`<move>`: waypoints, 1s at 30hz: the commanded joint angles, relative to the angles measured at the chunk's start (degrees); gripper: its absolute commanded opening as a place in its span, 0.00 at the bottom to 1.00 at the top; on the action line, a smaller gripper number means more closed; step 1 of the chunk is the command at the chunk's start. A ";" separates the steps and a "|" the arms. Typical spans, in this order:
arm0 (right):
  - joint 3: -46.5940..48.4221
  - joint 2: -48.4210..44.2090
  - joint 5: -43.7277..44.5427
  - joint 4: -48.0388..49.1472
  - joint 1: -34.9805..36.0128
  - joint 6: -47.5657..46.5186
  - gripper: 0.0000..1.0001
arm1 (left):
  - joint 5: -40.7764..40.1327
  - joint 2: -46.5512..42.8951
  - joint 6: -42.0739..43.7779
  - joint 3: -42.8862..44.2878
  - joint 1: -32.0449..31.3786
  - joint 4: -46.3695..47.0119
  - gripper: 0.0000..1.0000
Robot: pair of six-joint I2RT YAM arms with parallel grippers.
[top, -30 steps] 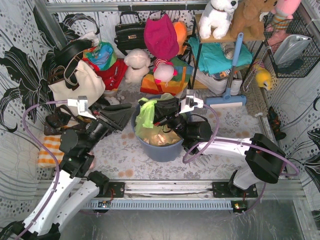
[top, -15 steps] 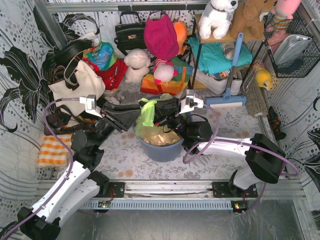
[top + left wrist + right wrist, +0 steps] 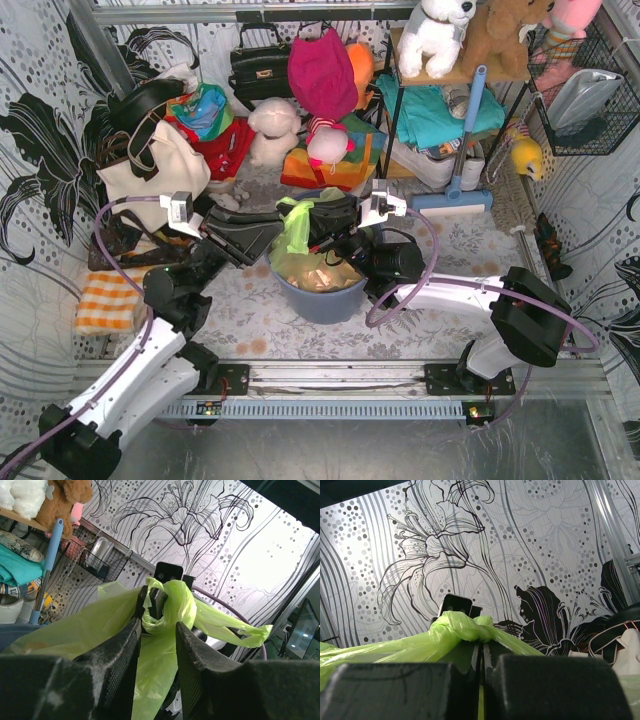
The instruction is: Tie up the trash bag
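Bag point(image 3: 292, 230) stands in the bin point(image 3: 325, 298) near the middle of the surface point(image 3: 250, 300), its lime-green top gathered above the rim and crumpled paper point(image 3: 322, 274) showing lower down. The two claws come in over the bin from either side and meet at the gathered plastic. Of these, the left claw point(image 3: 159, 630) stands about a third open, its jaws astride the twisted strip just under the knot point(image 3: 167, 600). Plastic fills the gap, but I cannot tell whether the pads press on it. Opposite it, the right claw point(image 3: 481, 650) is closed tight, with a sliver of green film caught between its fingers and the knot bunched just beyond their tips. A loose tail point(image 3: 235, 632) trails off to one side of the knot.

The bag looks thin, soft and slippery, and very light with only paper inside. A hard pull would likely stretch or tear the film, or lift the bag out of the bin. The safest hold is probably on the bunched strip close to the knot or on the tail, where the layers are thick, not on a single sheet
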 commanded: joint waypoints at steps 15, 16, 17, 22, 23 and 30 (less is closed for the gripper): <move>1.04 -1.02 -1.53 7.42 0.03 2.29 0.00 | 1.25 2.24 1.57 2.32 -0.22 5.31 0.02; 0.90 -1.15 -1.43 7.42 -0.01 2.36 0.00 | 1.46 2.16 2.16 2.90 -0.20 4.92 0.01; 0.79 -1.24 -1.34 7.37 -0.02 2.46 0.00 | 1.46 1.93 2.93 3.51 -0.20 4.07 0.00; -0.22 -1.83 -1.21 7.37 -0.02 3.25 0.07 | 0.11 -0.25 8.26 6.52 -0.18 -2.75 0.00; -0.42 -2.02 -1.14 7.35 0.05 3.29 0.09 | 0.02 -0.81 9.18 7.00 -0.22 -3.86 0.00; -2.17 -3.26 -0.46 7.19 -0.01 3.03 0.16 | -1.75 -4.45 13.49 8.75 -0.22 -9.45 0.00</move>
